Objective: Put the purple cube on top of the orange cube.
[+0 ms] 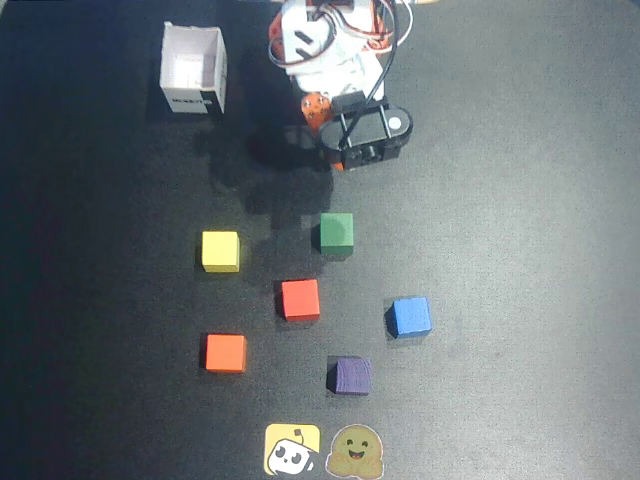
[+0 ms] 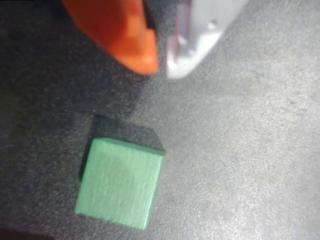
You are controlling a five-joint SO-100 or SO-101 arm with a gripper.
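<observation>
Place: I read this as a hobby robotics bench, though little surrounds it.
Surface: dark matte table (image 1: 520, 200).
Clues: mascot stickers (image 1: 292, 450), white paper box (image 1: 193, 70), coloured practice cubes.

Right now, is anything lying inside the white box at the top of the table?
In the overhead view the white box stands open and its visible floor looks bare and white. Its walls may hide the corners. All six cubes lie outside it on the black table.

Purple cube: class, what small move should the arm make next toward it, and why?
Probably reach forward past the green cube: the gripper, nearly closed and empty, hangs near it, while the purple cube sits untouched at the mat's far end, apart from the orange cube.
</observation>
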